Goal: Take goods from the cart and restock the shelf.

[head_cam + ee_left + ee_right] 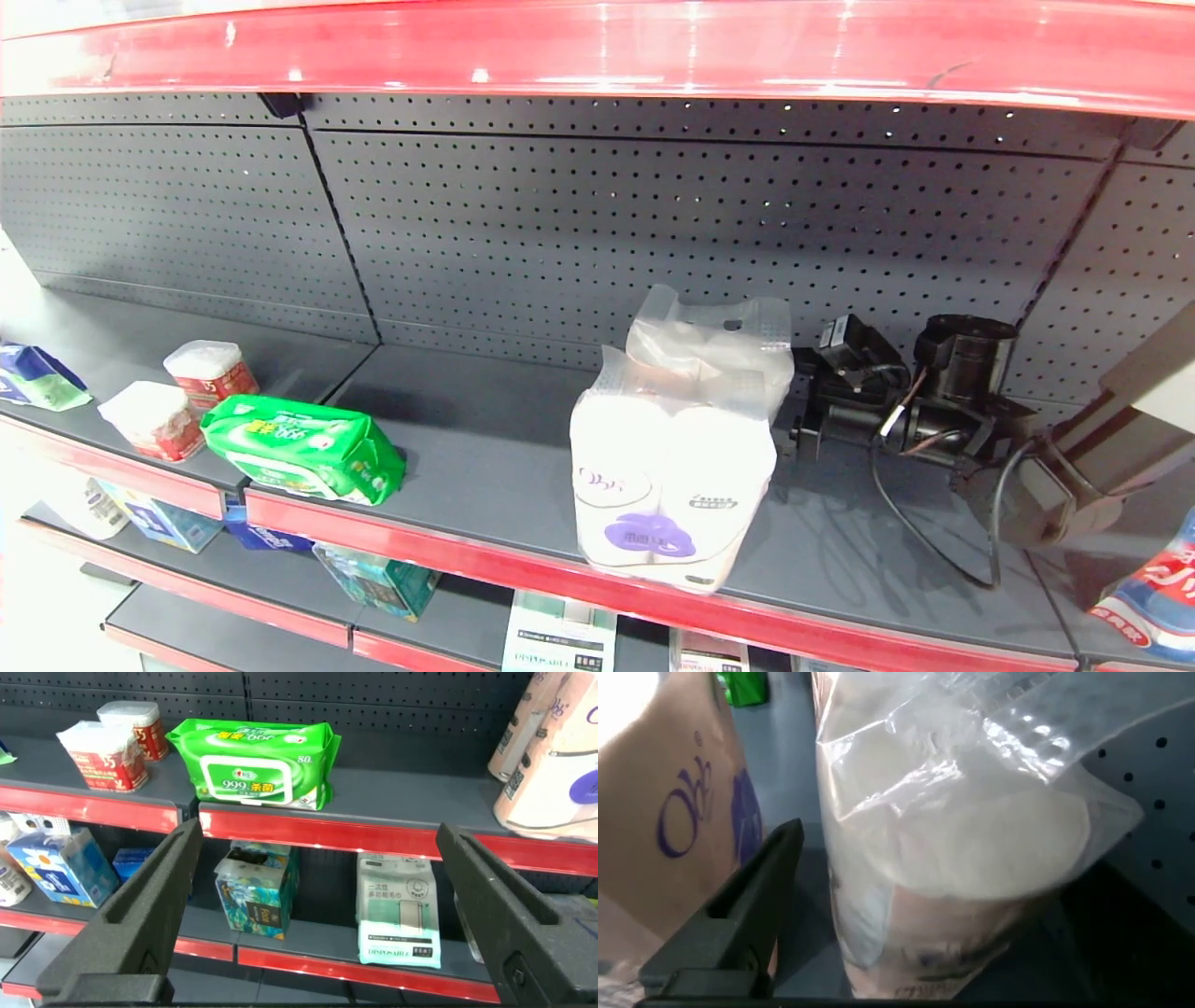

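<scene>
L gripper (318,924) hung wide open and empty, facing the shelf's red front edge (308,831) just below the green wipes pack (252,761). R gripper (810,401) was over the shelf (485,439), right behind the toilet-roll packs (667,467); it was wide open. Packs stood at the front lip, mid-shelf, well apart from the wipes. Red-label tubs (154,420) sat just left of the wipes.

Shelf (485,448) bears toilet-roll packs (667,476), wipes pack (303,448), two tubs (154,420).

Dark grey pegboard panels (653,215) back the red-edged shelf (485,448); light glints off the red top rail (597,47); the floor (28,607) seems pale.
</scene>
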